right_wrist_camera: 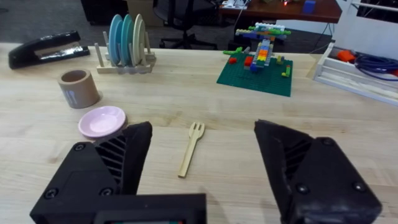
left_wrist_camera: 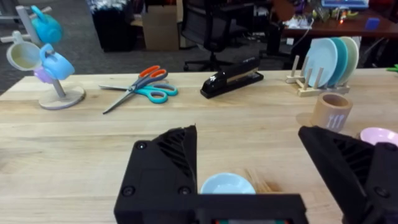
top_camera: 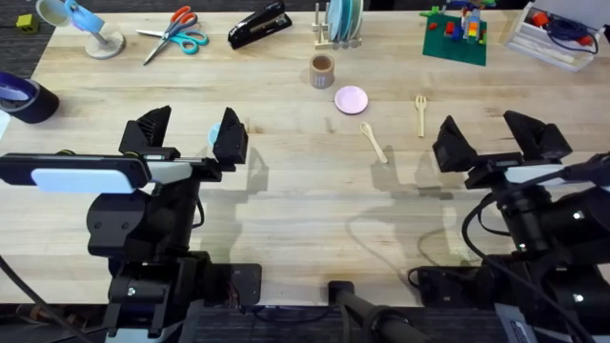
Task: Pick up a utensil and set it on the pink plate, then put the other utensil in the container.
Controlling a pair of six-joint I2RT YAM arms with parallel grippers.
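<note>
Overhead, I see both arms parked above the desk (top_camera: 286,219) with nothing picked up yet. My right tool (top_camera: 496,138) has its fingers spread wide and empty, and my left tool (top_camera: 186,133) is spread wide as well, hovering over a small light-blue plate (left_wrist_camera: 227,184).

Beyond the right tool, the fork (top_camera: 419,112) lies flat on the wood with its tines pointing away from the arm bases. The spoon (top_camera: 374,141) lies at a slant between the fork and the middle of the desk, near the pink plate (top_camera: 351,99) but not touching it. The brown container (top_camera: 322,70) stands upright just behind the plate, with a rack of plates (top_camera: 341,24) farther back.

My worries from here:
- Both utensils are thin and lie flush on the desk, so a descent that stops too high could close on air, and one that goes too low could jam the fingertips.
- Spoon and fork look alike; I judge it easy to grab either without meaning to.
- The light-blue plate under my left tool could be mistaken for the pink one.
- The container looks light, and a spoon dropped against its rim could tip it.
</note>
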